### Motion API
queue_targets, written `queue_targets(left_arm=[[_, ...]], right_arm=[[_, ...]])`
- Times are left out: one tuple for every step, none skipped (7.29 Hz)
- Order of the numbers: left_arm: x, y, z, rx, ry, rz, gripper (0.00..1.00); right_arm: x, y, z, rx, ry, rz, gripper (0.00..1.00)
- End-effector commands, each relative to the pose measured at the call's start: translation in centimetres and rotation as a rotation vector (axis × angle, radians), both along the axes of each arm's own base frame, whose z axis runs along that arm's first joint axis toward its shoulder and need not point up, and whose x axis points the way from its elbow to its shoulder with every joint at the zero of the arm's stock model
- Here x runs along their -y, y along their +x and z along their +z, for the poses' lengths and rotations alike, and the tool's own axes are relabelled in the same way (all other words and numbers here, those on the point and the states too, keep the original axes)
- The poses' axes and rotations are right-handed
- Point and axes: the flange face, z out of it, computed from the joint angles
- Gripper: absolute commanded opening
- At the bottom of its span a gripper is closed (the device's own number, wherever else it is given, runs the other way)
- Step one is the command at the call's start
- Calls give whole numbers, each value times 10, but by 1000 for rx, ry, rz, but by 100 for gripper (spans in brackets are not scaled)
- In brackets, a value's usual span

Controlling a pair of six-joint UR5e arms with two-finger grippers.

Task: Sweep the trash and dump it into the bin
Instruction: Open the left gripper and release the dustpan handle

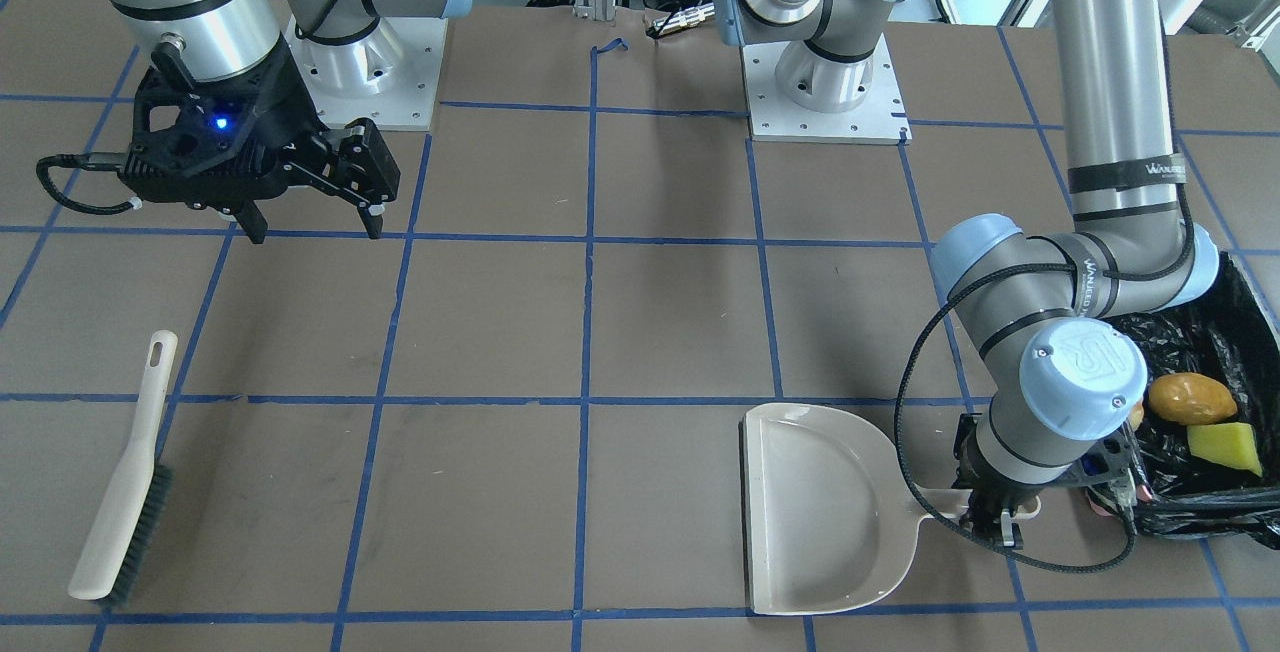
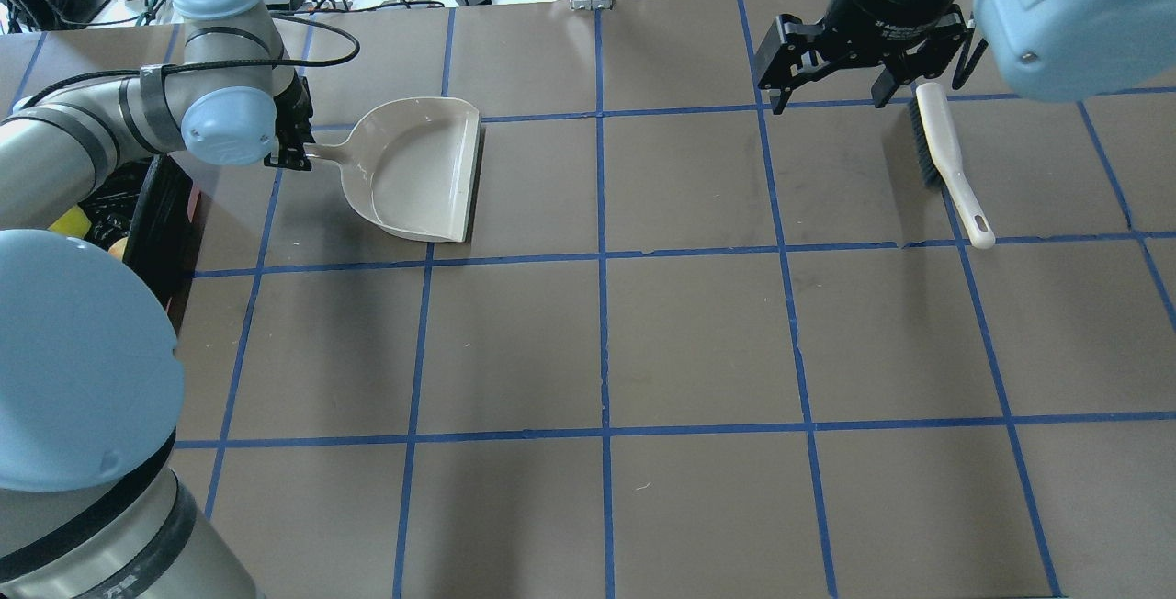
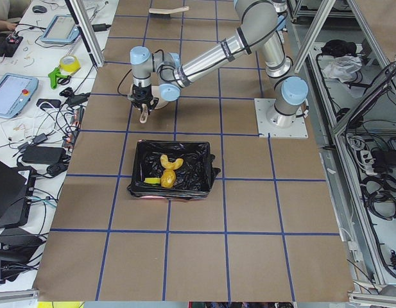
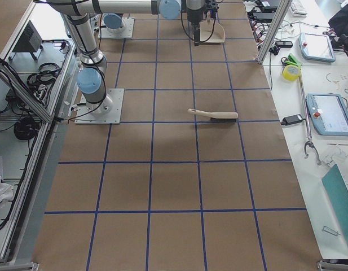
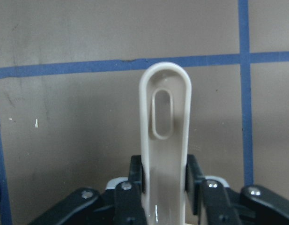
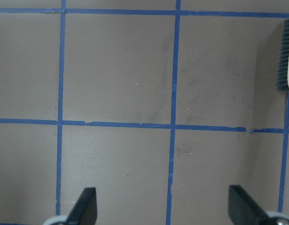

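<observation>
Front view: a yellow-brown potato-like lump (image 1: 1190, 398) and a yellow sponge wedge (image 1: 1225, 446) lie in the black-lined bin (image 1: 1245, 332) at the tabletop's end.

Left side view: the bin's long axis runs across the picture, and a curved golden croissant piece (image 3: 170, 163) lies inside.

Left wrist: the left gripper (image 5: 165, 173) clamps the dustpan handle (image 5: 165, 93).

Right wrist: the right gripper (image 6: 165, 206) is spread wide and holds nothing.

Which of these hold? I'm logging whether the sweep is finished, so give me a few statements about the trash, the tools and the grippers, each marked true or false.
1. The trash lies inside the bin. True.
2. The left gripper is open and clear of the dustpan. False: it is shut on the dustpan's handle.
3. The right gripper holds the brush. False: it is open and holds nothing; the brush lies on the table.
4. Nothing lies in the dustpan. True.
</observation>
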Motion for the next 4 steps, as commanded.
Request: queue_targets(left_arm=[[-2, 3, 11, 38, -5, 3, 86], [-2, 2, 12, 37, -7, 1, 87], [-4, -1, 29, 36, -35, -5, 91], [-6, -10, 53, 27, -67, -52, 95]], right_arm=[[0, 0, 0, 0, 0, 1, 100], [0, 0, 0, 0, 0, 1, 100], [0, 0, 0, 0, 0, 0, 100], [0, 0, 0, 0, 0, 1, 100]])
